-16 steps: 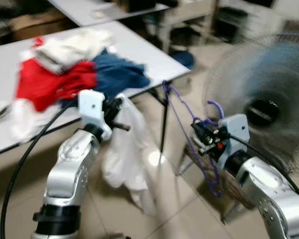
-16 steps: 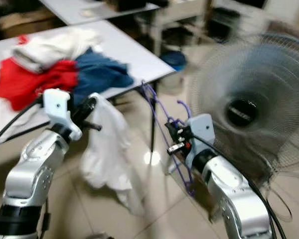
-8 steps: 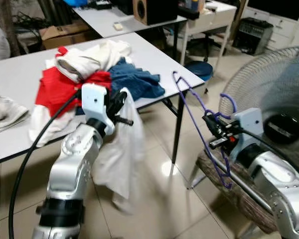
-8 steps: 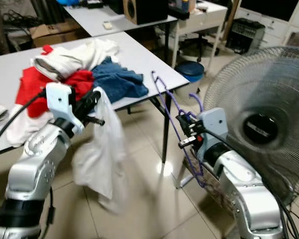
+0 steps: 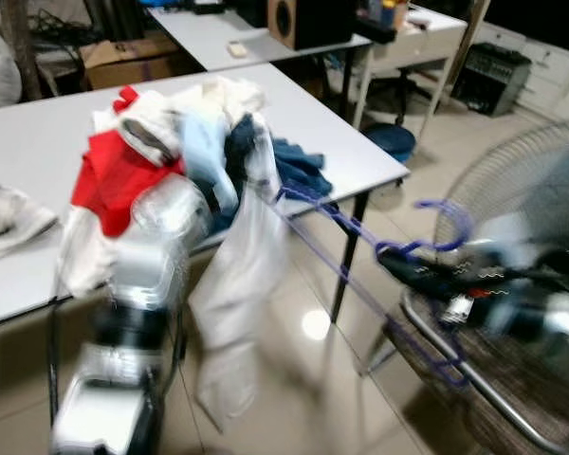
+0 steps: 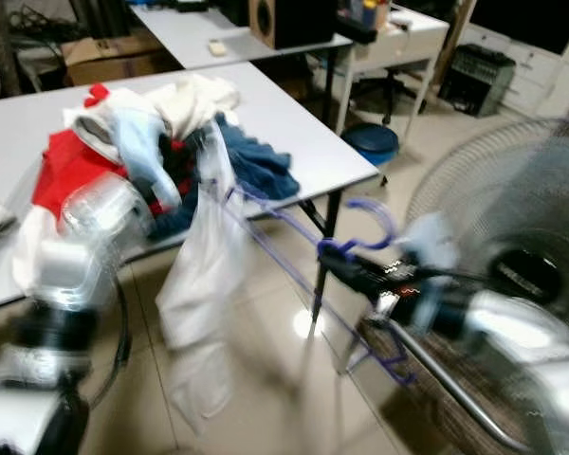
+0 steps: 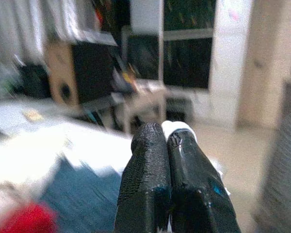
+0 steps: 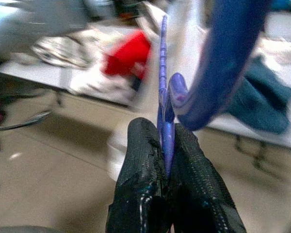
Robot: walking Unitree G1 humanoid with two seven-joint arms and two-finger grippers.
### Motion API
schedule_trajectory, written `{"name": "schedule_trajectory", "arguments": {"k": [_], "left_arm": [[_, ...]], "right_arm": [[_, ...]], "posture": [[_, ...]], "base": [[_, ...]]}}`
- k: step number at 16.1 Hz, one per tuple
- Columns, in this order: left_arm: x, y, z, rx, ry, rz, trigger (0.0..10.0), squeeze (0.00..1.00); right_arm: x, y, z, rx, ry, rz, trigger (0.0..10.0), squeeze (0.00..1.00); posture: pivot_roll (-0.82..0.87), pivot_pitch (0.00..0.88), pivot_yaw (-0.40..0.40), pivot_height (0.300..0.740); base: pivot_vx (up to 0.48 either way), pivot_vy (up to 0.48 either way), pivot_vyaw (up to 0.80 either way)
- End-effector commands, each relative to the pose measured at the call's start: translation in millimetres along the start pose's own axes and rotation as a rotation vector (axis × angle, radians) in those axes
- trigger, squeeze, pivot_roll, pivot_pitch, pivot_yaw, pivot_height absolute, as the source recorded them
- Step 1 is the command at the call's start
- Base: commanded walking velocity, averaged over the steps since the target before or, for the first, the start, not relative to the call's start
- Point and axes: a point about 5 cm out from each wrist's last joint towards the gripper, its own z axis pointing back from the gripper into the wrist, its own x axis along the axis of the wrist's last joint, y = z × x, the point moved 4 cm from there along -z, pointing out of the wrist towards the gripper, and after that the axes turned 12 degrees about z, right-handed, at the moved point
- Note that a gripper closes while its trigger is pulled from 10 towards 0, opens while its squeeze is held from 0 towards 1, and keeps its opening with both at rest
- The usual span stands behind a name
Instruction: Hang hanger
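The head views are smeared by motion blur, so fine detail is hard to read. The right gripper (image 8: pixel 167 141) is clenched on the purple hanger (image 5: pixel 360 251), its two black fingers (image 8: pixel 140 179) pressed together on the thin neck just below the curved hook. In the head views that hook (image 6: pixel 365 223) stands up above the right gripper (image 5: pixel 408 265) at the right of the scene, in front of a large standing fan (image 6: pixel 512 237), while the hanger's long thin bars stretch away to the left toward the white garment (image 5: pixel 242 284); blur hides whether the hanger's far tip touches the cloth or only lies just beside it. The left gripper (image 7: pixel 167 141) is clamped on that white garment: in the left wrist view a bit of white cloth (image 7: pixel 173 127) shows at the tips of its closed fingers (image 7: pixel 145 165). The garment hangs down from the raised left arm (image 5: pixel 156 246) toward the tiled floor (image 5: pixel 294 398), just in front of the near edge of the white bench (image 5: pixel 38 152). On the bench lies a heap of clothes, with a red piece (image 5: pixel 109 180) at the left, a dark blue piece (image 5: pixel 299 171) at the right and pale ones on top. Farther back stands another bench carrying a dark speaker (image 6: pixel 284 19).
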Motion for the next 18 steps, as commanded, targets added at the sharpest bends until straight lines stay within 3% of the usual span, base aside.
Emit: {"name": "schedule_trajectory", "arguments": {"k": [1,2,3,5,8,9,12,14,18], "left_arm": [[8.2,12.9,-4.3,0.031,-0.016,0.010,10.0,0.00],[19.2,18.6,-13.3,0.042,-0.029,-0.003,10.0,0.00],[19.2,18.6,-13.3,0.042,-0.029,-0.003,10.0,0.00],[48.6,20.2,-27.3,0.036,-0.101,0.013,10.0,0.00],[86.0,6.7,-32.2,-0.067,-0.181,0.033,10.0,0.00],[103.4,-3.9,-30.1,-0.151,-0.205,0.046,10.0,0.00],[122.7,-25.7,-15.8,-0.318,-0.209,0.055,10.0,0.00],[135.1,-47.3,12.6,-0.516,-0.222,0.090,10.0,0.00],[147.5,-72.5,29.0,-0.652,-0.276,0.169,10.0,0.00]], "right_arm": [[10.9,7.5,6.7,0.092,-0.027,-0.015,10.0,0.00],[16.1,7.4,16.0,0.137,-0.024,-0.025,10.0,0.00],[16.1,7.4,16.0,0.137,-0.024,-0.025,10.0,0.00],[14.6,9.0,23.9,0.198,0.049,-0.024,10.0,0.00],[3.7,7.4,19.8,0.206,0.122,-0.005,10.0,0.00],[1.8,-0.7,18.6,0.178,0.149,0.024,10.0,0.00],[2.6,-11.2,17.9,0.155,0.185,0.075,10.0,0.00],[9.3,-23.3,17.5,0.160,0.217,0.145,10.0,0.00],[17.6,-55.2,3.5,0.054,0.214,0.231,10.0,0.00]], "posture": [[-0.08,0.000,0.008,0.740],[-0.09,0.000,0.008,0.740],[-0.09,0.000,0.008,0.740],[-0.09,0.000,0.001,0.740],[-0.08,0.000,-0.002,0.740],[-0.08,0.001,-0.004,0.740],[-0.08,0.003,-0.007,0.740],[-0.07,0.008,-0.012,0.740],[-0.07,0.007,-0.022,0.740]], "base": [[0.349,0.000,0.00],[0.345,0.000,0.00],[0.345,0.000,0.00],[0.345,0.000,0.00],[0.342,0.000,0.00],[0.349,0.000,0.00],[0.345,0.000,0.00],[0.345,0.000,0.00],[0.345,0.000,0.00]]}}
